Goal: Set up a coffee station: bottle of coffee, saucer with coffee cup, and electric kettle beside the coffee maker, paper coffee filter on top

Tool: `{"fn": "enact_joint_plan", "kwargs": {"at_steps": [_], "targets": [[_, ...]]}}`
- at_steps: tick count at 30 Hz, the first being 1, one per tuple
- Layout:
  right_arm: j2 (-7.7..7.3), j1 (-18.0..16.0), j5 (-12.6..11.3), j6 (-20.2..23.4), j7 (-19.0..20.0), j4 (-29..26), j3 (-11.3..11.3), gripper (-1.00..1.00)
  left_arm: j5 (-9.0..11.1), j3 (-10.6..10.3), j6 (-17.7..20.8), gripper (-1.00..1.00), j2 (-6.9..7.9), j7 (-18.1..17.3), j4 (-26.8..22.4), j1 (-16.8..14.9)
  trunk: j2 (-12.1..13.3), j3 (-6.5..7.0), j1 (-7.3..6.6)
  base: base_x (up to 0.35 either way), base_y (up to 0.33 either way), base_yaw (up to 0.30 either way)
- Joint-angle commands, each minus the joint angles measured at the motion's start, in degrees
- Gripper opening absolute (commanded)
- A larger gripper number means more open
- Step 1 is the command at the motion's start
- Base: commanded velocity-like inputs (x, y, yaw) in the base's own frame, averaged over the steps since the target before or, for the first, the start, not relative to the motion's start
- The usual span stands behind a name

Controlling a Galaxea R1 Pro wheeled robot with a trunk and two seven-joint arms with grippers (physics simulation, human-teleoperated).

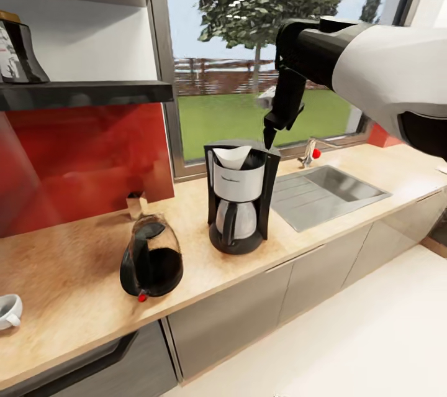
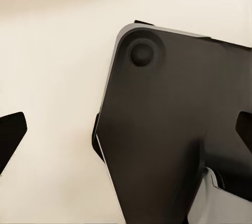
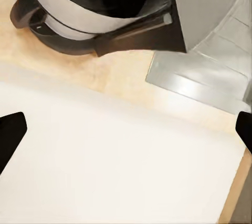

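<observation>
Right hand point(image 1: 271, 136) spread, just above coffee maker point(image 1: 239, 198); left hand spread; open countertop point(image 1: 74, 273) edge.

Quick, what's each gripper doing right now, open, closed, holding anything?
Left gripper: open, holding nothing.
Right gripper: open, empty, above the coffee maker.

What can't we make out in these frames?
- White coffee cup: cut off by the head view's left edge; saucer unconfirmed.
- Dark bag-like item on the black shelf: cut by the same edge, label unreadable.
- Right gripper: head view sees it edge-on to the right of the white paper filter; jaw state unclear.
- Left gripper: its wrist view faces a dark grey panel, identity unclear.
</observation>
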Motion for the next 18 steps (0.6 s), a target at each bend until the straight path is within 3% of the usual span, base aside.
{"fn": "enact_joint_plan", "kwargs": {"at_steps": [1,6,11,15,16,18], "targets": [[-0.27,0.12,-0.21,0.37,0.2,0.15,0.3,1.0,0.02,0.11,-0.23,1.0,-0.01,0.1,0.05,-0.05,-0.12,-0.08,0.04,0.0,0.0,-0.26],[-2.34,2.31,-0.25,0.35,0.2,3.23,0.3,1.0,-0.05,0.09,-0.23,1.0,0.0,-0.01,0.05,-0.05,-0.12,0.18,0.04,0.0,0.0,-0.261],[-5.48,5.75,-0.33,-1.28,0.2,7.48,0.3,1.0,-0.17,0.04,-0.23,1.0,0.04,-0.14,0.05,-0.04,-0.12,0.45,0.04,0.0,0.0,-0.261],[-9.04,6.5,-0.34,-2.53,0.2,8.1,0.3,1.0,-0.34,-0.13,-0.28,1.0,0.08,-0.16,-0.02,-0.05,-0.12,0.65,0.04,0.0,0.0,-0.261],[-11.29,6.66,-0.34,-2.75,0.2,8.19,0.3,1.0,-0.41,-0.31,-0.31,1.0,0.09,-0.16,-0.03,-0.05,-0.12,0.71,0.04,-0.046,0.0,-0.261],[-12.65,6.72,-0.34,-2.82,0.2,8.21,0.3,1.0,-0.45,-0.37,-0.31,1.0,0.09,-0.16,-0.03,-0.05,-0.12,0.81,0.04,-0.077,0.0,-0.261]]}}
